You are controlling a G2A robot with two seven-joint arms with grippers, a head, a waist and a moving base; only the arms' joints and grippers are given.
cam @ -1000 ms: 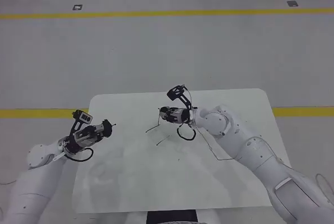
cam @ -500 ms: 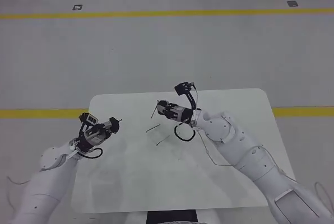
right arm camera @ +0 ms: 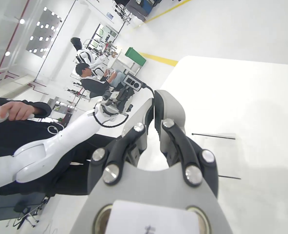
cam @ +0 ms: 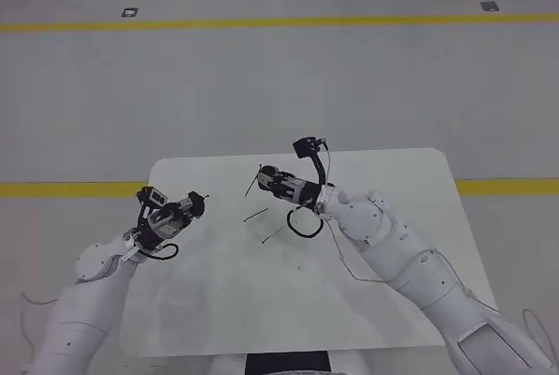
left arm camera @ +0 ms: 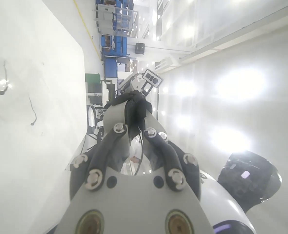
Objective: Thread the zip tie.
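My right gripper [cam: 260, 176] hovers over the far middle of the white table [cam: 392, 281], shut on a thin black zip tie [cam: 250, 187] that hangs from its tips toward the table. My left gripper [cam: 197, 202] is at the table's left edge, pointing at the right gripper, shut with a short black tip of a zip tie [cam: 205, 197] sticking out. In the left wrist view a thin black strip [left arm camera: 140, 144] runs between the closed fingers [left arm camera: 114, 115]. In the right wrist view the fingers [right arm camera: 168, 105] are pressed together.
Two loose black zip ties lie on the table between the arms, one [cam: 255, 216] nearer the back and one [cam: 273, 234] nearer the front; they also show as one zip tie [right arm camera: 213, 135] and another zip tie [right arm camera: 229, 177]. A person's hand [right arm camera: 14, 110] holds a controller beyond the table.
The left gripper has moved right and toward the right gripper. The right gripper has shifted slightly left and farther back, and its zip tie now hangs clear of the loose ones.
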